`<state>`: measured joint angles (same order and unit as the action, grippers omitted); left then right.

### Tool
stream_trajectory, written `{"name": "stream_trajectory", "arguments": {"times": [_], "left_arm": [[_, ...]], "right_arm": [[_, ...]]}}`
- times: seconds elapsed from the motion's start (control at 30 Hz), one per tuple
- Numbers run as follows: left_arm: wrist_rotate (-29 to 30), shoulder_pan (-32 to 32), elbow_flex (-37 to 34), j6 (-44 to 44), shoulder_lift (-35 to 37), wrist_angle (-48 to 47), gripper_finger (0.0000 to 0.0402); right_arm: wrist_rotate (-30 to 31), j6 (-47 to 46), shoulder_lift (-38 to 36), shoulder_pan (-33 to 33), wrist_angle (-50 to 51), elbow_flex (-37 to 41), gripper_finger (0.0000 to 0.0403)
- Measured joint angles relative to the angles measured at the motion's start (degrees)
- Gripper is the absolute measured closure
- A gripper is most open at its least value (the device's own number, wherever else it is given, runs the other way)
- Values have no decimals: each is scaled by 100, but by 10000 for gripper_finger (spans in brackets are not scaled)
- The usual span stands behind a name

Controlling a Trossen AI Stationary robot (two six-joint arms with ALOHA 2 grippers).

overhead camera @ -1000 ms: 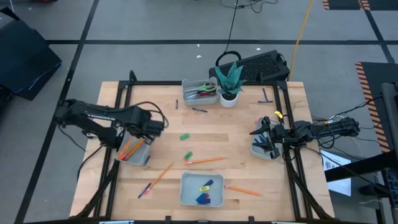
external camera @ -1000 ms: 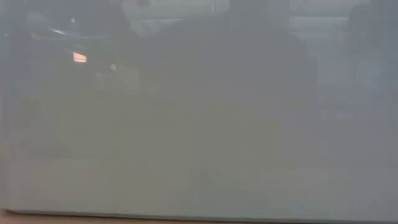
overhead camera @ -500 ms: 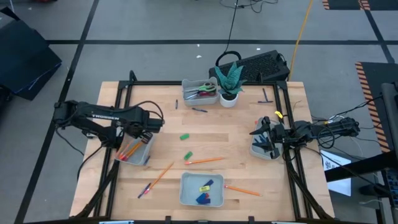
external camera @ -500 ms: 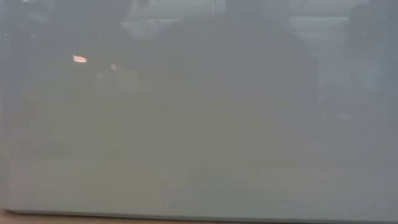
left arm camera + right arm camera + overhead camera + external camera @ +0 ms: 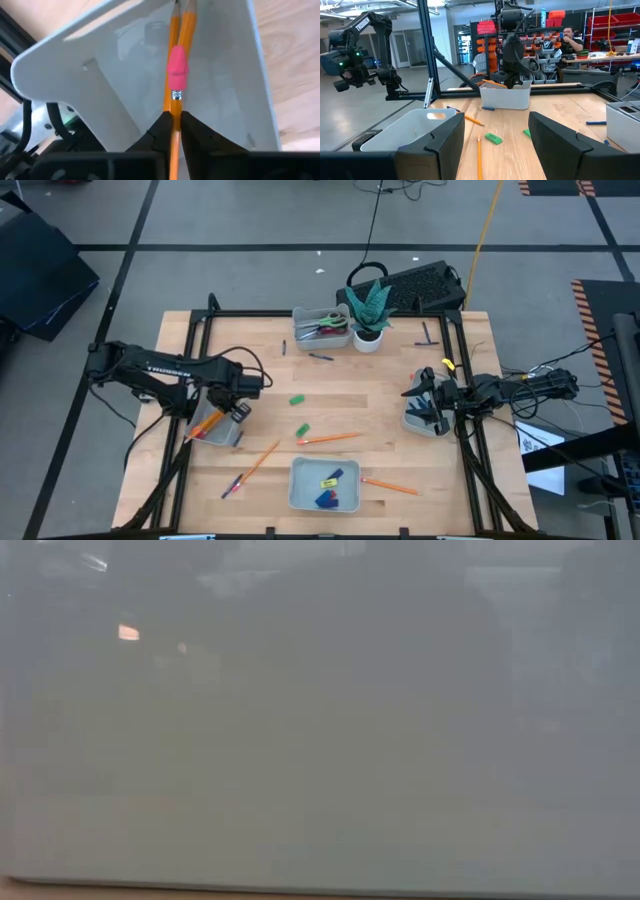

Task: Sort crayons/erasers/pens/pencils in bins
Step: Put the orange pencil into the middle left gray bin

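From above: left gripper [image 5: 232, 402] over the left bin [image 5: 216, 423], clamped on a pencil [image 5: 205, 423] angling down into it, more orange sticks already inside. Near bin [image 5: 323, 484] loaded with erasers [image 5: 328, 483], yellow and blue. Far bin [image 5: 322, 327] crowded with scissors [image 5: 322, 328], just beside the plant pot [image 5: 368, 338]. Right gripper [image 5: 428, 402] parked over the right bin [image 5: 424, 417], idle. Plenty left on the table [image 5: 380, 395]: two green erasers [image 5: 296, 399] mid-board, loose pencils [image 5: 330, 438] near the near bin, pens [image 5: 320, 357] up by the far bin and at the right edge. Roughly midway, by the look of it.

Low view: blanked out by a grey wall right against the lens, nothing to read.

Left wrist view: fingers [image 5: 192, 132] pinched tight on the orange pencil [image 5: 174, 75], pink rubber end visible, shaft lying against a second pencil inside the grey bin [image 5: 75, 55]. Not yet let go.

Right wrist view: fingers [image 5: 560, 137] spread wide, nothing between them; near bin [image 5: 400, 131] at the left, green erasers [image 5: 493, 138] and a pencil [image 5: 479, 157] waiting on the wood, a person far back in the room.
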<state>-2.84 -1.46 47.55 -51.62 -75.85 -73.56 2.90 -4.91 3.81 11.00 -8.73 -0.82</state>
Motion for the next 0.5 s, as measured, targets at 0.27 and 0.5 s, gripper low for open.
{"name": "stream_trajectory", "arguments": {"times": [0.27,0.5], "left_arm": [[325,-130,106,642,-2,50,299],[478,228,1141,1052,67,409,261]], "right_arm": [[-1,0,0,-1,1,0,190],[-1,0,2,0,-1,-2,190]]}}
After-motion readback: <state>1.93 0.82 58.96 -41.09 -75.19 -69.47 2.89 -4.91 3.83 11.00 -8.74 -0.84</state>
